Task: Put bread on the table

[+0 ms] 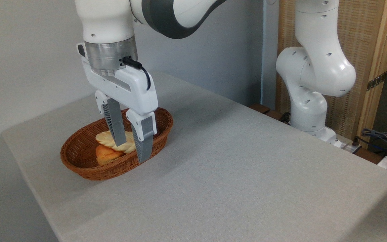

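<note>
Pale braided bread (111, 138), brown wicker basket (79, 161)

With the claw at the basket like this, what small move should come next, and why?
Probably keep the claw open and clear of the bread for now. Its fingers are open and seem to be above the braided loaf, which lies in the basket beside the roll. Depth is hard to judge.

Grey fabric-top bench (233, 174), rounded corners. Only wicker basket (79, 164) sitting on it, near back-left corner. Rest of top bare.
</note>
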